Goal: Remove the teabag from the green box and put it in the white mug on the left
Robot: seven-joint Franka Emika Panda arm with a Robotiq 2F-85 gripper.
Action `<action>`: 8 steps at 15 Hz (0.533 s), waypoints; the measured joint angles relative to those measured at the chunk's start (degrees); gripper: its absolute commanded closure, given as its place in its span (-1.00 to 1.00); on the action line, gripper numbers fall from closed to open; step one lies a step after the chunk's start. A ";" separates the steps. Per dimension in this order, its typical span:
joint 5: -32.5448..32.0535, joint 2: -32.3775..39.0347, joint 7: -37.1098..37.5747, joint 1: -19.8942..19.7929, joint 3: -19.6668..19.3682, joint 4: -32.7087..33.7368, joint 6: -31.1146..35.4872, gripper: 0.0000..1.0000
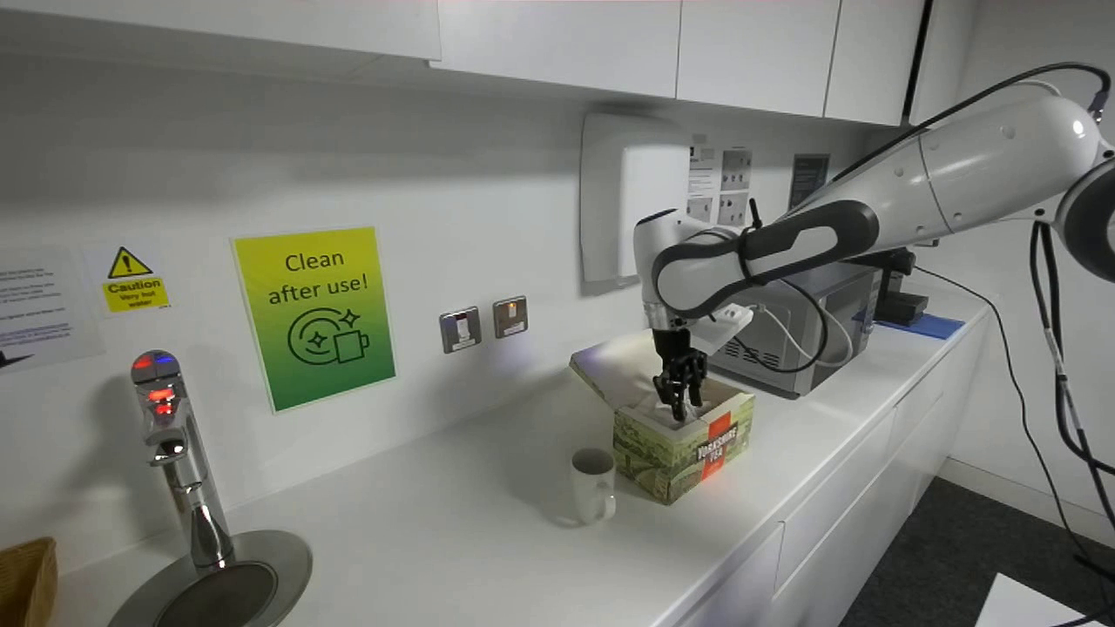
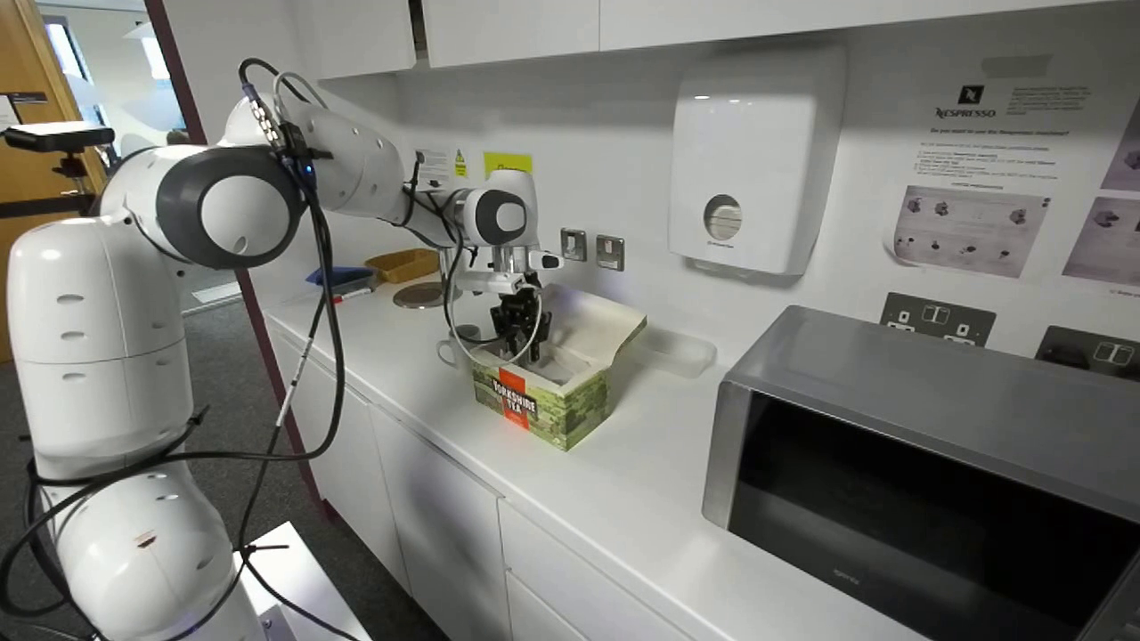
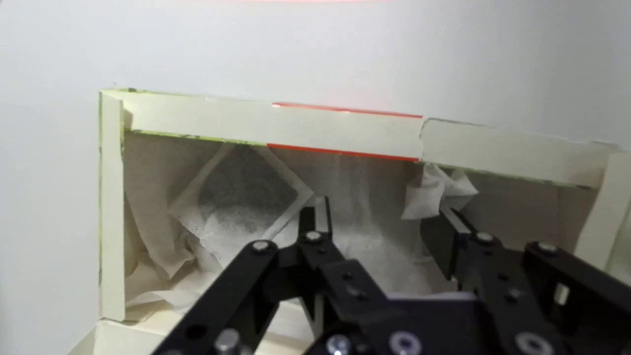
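Wrist view, pincer point(image 3: 382, 207) spread, within green box point(image 3: 197, 117)

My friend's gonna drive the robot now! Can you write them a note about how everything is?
End effector: open, pointing down into the green box, nothing clamped.
Teabag: one lies in the box, left of centre in the wrist view.
White mug: upright on the counter beside the box; its inside bottom is hidden.
Done: box open, end effector at its opening.
Left: grip a teabag, lift it out, put it in the mug.
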 measured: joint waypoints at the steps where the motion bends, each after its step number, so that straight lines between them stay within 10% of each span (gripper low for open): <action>1: 0.23 -0.30 0.00 0.03 0.48 -0.01 -0.92 0.09; 3: 0.81 -0.83 0.00 0.23 1.29 -0.01 -2.61 0.01; 8: 1.78 -1.64 0.00 0.66 1.85 -0.01 -5.46 0.74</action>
